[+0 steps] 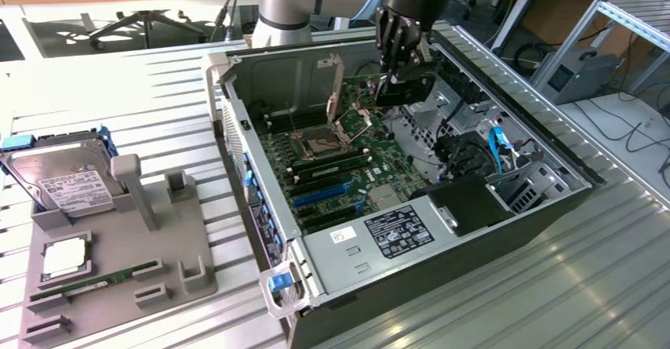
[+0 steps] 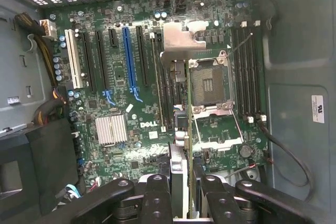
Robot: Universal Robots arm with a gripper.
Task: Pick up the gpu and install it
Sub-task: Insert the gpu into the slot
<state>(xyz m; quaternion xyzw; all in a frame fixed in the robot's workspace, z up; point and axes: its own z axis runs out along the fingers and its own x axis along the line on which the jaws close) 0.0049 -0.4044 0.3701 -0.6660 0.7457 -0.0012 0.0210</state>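
My gripper (image 1: 404,73) hangs over the far end of the open computer case (image 1: 544,141), shut on the gpu (image 1: 403,90), a dark flat card held above the motherboard (image 1: 346,172). In the wrist view the gpu (image 2: 188,124) runs edge-on out from between the black fingers (image 2: 157,195), with its silver bracket (image 2: 181,38) at the far end. The card hovers over the board between the long black slots (image 2: 160,87) and the open CPU socket (image 2: 209,82). It is clear of the slots.
A blue expansion slot (image 2: 127,59) and a white one (image 2: 73,59) lie beside the black slots. At the exterior view's left, a grey fixture (image 1: 121,274) holds a hard drive (image 1: 65,180), a CPU chip (image 1: 65,256) and a green RAM stick (image 1: 89,281). Cables and a black shroud (image 1: 471,200) fill the case's right part.
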